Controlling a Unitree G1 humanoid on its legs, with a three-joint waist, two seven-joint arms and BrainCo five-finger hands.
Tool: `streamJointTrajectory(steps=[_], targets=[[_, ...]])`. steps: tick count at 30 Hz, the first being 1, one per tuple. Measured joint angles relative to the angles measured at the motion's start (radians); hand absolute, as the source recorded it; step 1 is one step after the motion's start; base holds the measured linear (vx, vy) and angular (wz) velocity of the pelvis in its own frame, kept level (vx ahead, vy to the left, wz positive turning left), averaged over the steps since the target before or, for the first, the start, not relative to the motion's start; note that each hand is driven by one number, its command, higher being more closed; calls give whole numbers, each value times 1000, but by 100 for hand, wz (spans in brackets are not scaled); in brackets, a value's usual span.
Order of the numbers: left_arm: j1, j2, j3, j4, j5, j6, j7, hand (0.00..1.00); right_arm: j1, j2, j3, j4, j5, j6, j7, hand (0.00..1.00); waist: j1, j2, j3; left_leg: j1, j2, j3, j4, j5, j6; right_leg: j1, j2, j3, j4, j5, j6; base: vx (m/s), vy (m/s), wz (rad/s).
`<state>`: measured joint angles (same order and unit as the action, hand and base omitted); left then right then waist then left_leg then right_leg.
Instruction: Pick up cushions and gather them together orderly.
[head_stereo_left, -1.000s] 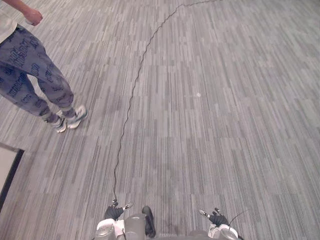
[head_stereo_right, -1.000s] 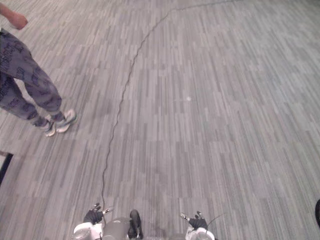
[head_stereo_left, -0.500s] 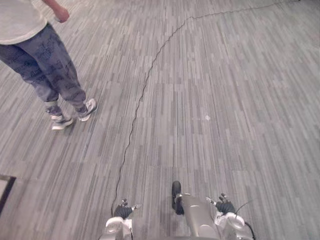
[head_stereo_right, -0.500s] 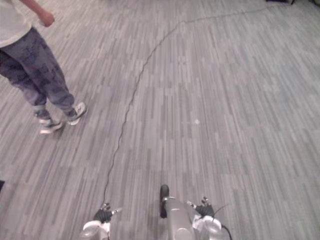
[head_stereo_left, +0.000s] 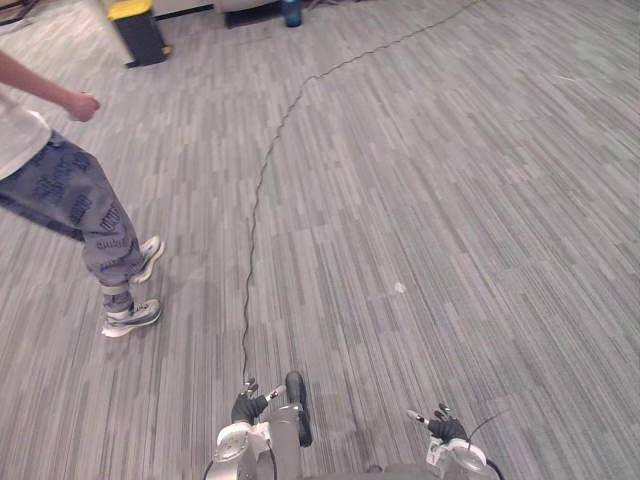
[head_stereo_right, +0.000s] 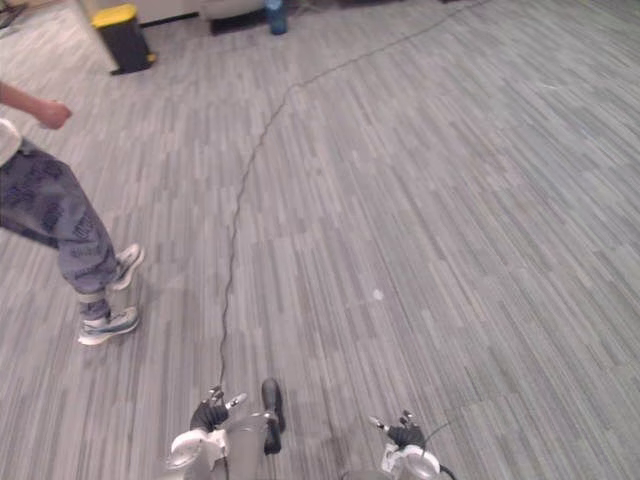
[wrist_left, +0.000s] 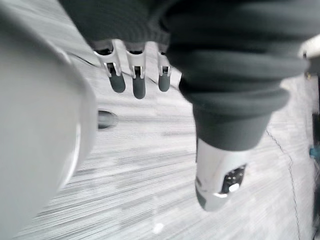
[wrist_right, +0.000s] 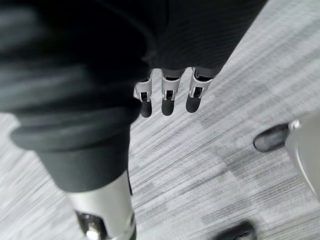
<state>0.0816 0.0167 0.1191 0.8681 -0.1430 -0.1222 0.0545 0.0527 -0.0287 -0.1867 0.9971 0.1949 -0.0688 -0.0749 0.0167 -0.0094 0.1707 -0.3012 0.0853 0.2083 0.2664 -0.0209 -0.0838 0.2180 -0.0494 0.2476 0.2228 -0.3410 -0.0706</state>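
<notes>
Grey striped carpet (head_stereo_left: 450, 200) lies beneath left hand (wrist_left: 138, 82) and right hand (wrist_right: 168, 97), fingers straight, holding nothing.

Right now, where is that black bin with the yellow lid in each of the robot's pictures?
Left eye view: the black bin with yellow lid stands at the top left.
Right eye view: the bin is again at the top left.
Shared landmark: the blue container to its right, at the top edge.

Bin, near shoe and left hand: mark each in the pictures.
Bin (head_stereo_left: 143, 40): left eye view, on its dark body below the yellow lid.
Near shoe (head_stereo_left: 131, 316): left eye view, on its side.
Left hand (wrist_left: 138, 85): left wrist view, on a finger.
</notes>
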Motion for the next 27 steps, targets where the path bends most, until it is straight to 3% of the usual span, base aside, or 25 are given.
streamJointTrajectory(steps=[1,2,3,4,5,7,8,10,11,12,13,14,15,16,17,18,19,20,21,22,23,25,27], targets=[[2,19,-1,6,-5,-1,-1,0,8,19,0,0,-1,-4,8,0,1,-35,-16,27,-24,32,8,-15,45,-70,-13,12,181,-6,33,674,316,-86],[-2,43,-4,12,-10,1,-1,0,8,33,1,1,-1,-2,13,0,-5,-74,-3,84,-50,75,29,-66,65,-160,-39,2,425,39,170,792,368,-82],[-3,49,-6,18,-10,1,0,0,8,34,3,0,-1,-1,15,0,-8,-80,3,109,-56,83,31,-89,70,-190,-46,-4,508,75,226,750,331,-56],[-14,66,-34,50,-10,8,1,0,10,30,4,0,1,-3,18,0,-22,-72,12,183,-70,89,29,-149,84,-265,-73,-60,702,133,267,566,236,-46],[-14,67,-57,74,-10,18,2,0,8,17,6,-5,-1,-5,20,0,-32,-54,18,292,-65,115,-1,-186,80,-328,-103,-165,804,95,170,553,227,-46],[-21,64,-82,84,-10,20,2,0,9,3,15,-22,-10,-10,22,0,-34,-38,19,389,-57,135,-60,-219,75,-401,-115,-275,813,58,123,490,176,-47],[-27,66,-105,100,-10,20,2,0,1,-15,34,-44,-32,-20,24,0,-43,-15,32,484,-36,166,-119,-226,58,-489,-102,-404,727,7,83,571,164,-38],[-30,65,-110,108,-9,22,1,0,-18,-20,35,-47,-38,-22,31,0,-62,-9,37,542,-31,193,-164,-228,54,-564,-95,-501,613,7,76,608,112,-20],[-37,65,-110,114,-9,22,2,0,-43,-22,35,-49,-38,-24,35,0,-83,-1,43,592,-25,209,-194,-227,54,-630,-63,-584,380,77,51,642,61,-9],[-38,67,-111,114,-9,21,2,0,-46,-22,36,-49,-39,-24,35,0,-85,-1,43,603,-27,211,-199,-227,54,-634,-51,-602,305,114,45,810,39,-2],[-38,68,-115,115,-7,21,2,0,-47,-21,36,-48,-39,-23,36,0,-86,-4,44,630,-35,210,-212,-228,52,-638,-30,-623,168,190,33,914,-24,12],[-32,61,-115,128,-1,22,2,0,-43,-33,33,-54,-37,-25,36,0,-106,0,43,709,-44,190,-213,-243,15,-629,3,-583,137,381,-91,937,-44,11],[-34,48,-109,132,7,23,1,0,-45,-40,31,-62,-38,-24,36,0,-110,16,45,721,-30,191,-204,-242,2,-635,8,-584,176,358,-117,789,-61,3],[-38,31,-99,133,24,22,0,0,-46,-54,34,-81,-41,-24,37,0,-110,50,47,714,6,193,-131,-228,-24,-634,16,-590,248,290,-114,743,-160,-20],[-47,7,-84,124,47,25,-2,0,-37,-47,33,-121,-41,-16,37,0,-113,64,60,610,74,187,190,-139,-39,-588,39,-577,286,202,-109,734,-184,-31],[-46,6,-70,120,50,26,-2,0,-35,-42,37,-125,-40,-14,37,0,-113,68,63,569,100,179,302,-80,-29,-562,49,-559,273,191,-110,874,-191,-69],[-32,-12,-43,94,57,28,-2,0,-31,-30,42,-138,-39,-9,36,0,-102,81,73,465,168,150,586,-39,-26,-478,99,-520,228,170,-122,589,-80,-79],[-28,-15,-35,79,60,28,-3,0,-30,-27,45,-142,-38,-7,34,0,-100,76,78,434,181,144,670,-58,-25,-439,114,-500,211,161,-128,860,-83,-134],[-22,-15,-22,30,64,24,-9,0,-23,-2,69,-162,-37,-1,34,0,-80,42,100,331,182,109,824,-139,-22,-297,145,-424,135,134,-137,687,-57,-106],[-22,-12,-23,20,64,21,-12,0,-18,4,77,-166,-37,-1,34,0,-74,30,102,300,180,111,833,-156,-19,-263,149,-400,114,127,-139,754,-41,-137],[-20,-8,-23,-7,63,18,-17,0,-6,21,88,-170,-37,0,36,0,-57,7,96,205,176,112,799,-195,11,-192,155,-343,63,109,-140,537,28,-94],[-17,-5,-26,-37,63,17,-18,0,0,28,98,-181,-37,1,36,0,-46,-1,90,106,160,111,690,-220,32,-127,158,-281,20,93,-135,502,57,-113],[-9,-13,-25,-75,55,-3,-17,0,5,28,108,-186,-37,0,36,0,-20,-6,90,4,77,67,347,-211,28,-28,133,-163,-37,73,-113,659,153,-155]])
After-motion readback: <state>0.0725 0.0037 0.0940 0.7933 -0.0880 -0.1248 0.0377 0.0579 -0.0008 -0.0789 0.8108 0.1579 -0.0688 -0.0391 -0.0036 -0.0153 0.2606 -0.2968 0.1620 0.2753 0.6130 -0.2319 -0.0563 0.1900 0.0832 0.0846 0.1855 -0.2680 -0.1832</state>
